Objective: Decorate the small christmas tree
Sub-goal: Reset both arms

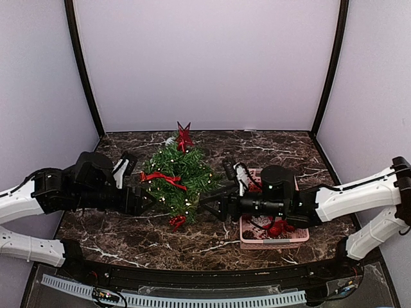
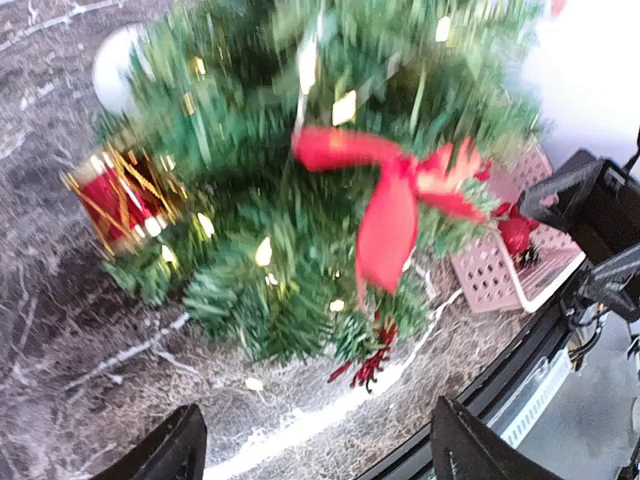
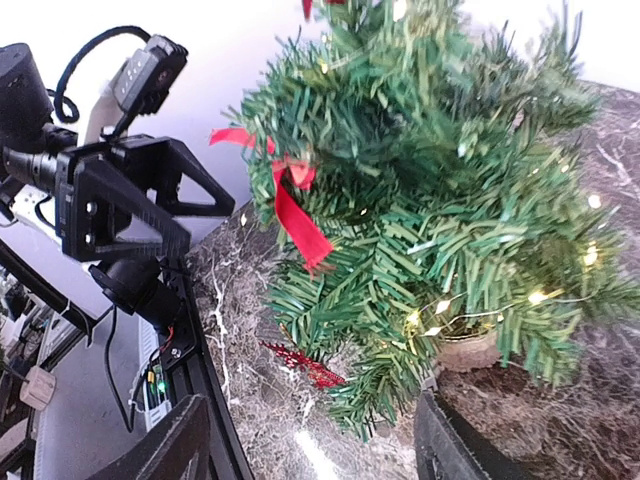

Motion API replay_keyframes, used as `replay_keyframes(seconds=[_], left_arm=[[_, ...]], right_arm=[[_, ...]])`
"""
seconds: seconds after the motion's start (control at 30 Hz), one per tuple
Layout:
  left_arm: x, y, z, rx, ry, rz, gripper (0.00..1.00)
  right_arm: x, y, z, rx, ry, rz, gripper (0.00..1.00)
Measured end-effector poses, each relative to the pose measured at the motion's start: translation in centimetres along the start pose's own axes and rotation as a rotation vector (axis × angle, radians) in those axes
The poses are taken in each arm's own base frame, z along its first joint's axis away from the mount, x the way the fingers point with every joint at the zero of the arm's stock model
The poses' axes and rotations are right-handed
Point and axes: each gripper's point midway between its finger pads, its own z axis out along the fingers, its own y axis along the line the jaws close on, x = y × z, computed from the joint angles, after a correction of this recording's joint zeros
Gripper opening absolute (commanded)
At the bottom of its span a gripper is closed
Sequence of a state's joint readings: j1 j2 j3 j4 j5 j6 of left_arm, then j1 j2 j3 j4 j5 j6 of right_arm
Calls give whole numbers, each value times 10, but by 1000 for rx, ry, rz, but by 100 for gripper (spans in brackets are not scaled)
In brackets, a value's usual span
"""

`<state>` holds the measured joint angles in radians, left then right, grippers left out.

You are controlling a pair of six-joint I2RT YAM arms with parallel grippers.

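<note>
1. The small christmas tree (image 1: pixel 176 173) stands mid-table on the dark marble-patterned table (image 1: pixel 115 237), left of the pink basket (image 1: pixel 273 244), with one arm on either side.
2. The left gripper (image 2: pixel 315 455) hangs released just left of the tree, its fingers wide apart with nothing between them. The right gripper (image 3: pixel 300 450), on the tree's right, is likewise spread and empty.
3. A red star (image 1: pixel 184 136) tops the tree, a red bow (image 2: pixel 390 200) sits among its branches, and a red-and-gold drum ornament (image 2: pixel 120 200) hangs low beside the tiny lights.
4. Decorating looks to be finished: neither claw carries anything, though red ornaments (image 1: pixel 276 228) lie in the basket.
5. The next move likely calls for both arms to draw back from the tree, empty, and rest at the sides. They would pull clear of the branches without tipping the tree.
6. No brand, label or writing can be read in any view.
</note>
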<state>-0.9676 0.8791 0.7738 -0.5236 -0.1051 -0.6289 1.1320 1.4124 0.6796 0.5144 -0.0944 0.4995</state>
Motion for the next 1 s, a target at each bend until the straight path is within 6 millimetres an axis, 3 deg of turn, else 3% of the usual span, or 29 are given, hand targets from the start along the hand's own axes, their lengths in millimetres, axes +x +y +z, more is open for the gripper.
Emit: replay_keyframes(seconds=[0.27, 0.37, 0.47, 0.63, 0.73, 0.87, 1.0], left_arm=[[-82, -2, -47, 2, -127, 1, 83], [-112, 4, -51, -22, -158, 25, 85], [-137, 19, -45, -68, -183, 42, 86], [-171, 65, -23, -173, -234, 15, 87], [-194, 94, -13, -215, -285, -4, 87], [-219, 144, -3, -278, -365, -36, 88], [-216, 212, 5, -347, -407, -110, 89]], right_arm=[[-32, -9, -28, 91, -39, -3, 81], [-51, -26, -32, 168, -48, -1, 84], [-83, -47, -38, 252, -97, 7, 85], [-117, -98, -36, 390, -147, 43, 86], [-114, -145, -36, 489, -131, 79, 86], [-104, -213, -52, 626, -109, 133, 86], [-105, -266, -85, 746, -132, 171, 86]])
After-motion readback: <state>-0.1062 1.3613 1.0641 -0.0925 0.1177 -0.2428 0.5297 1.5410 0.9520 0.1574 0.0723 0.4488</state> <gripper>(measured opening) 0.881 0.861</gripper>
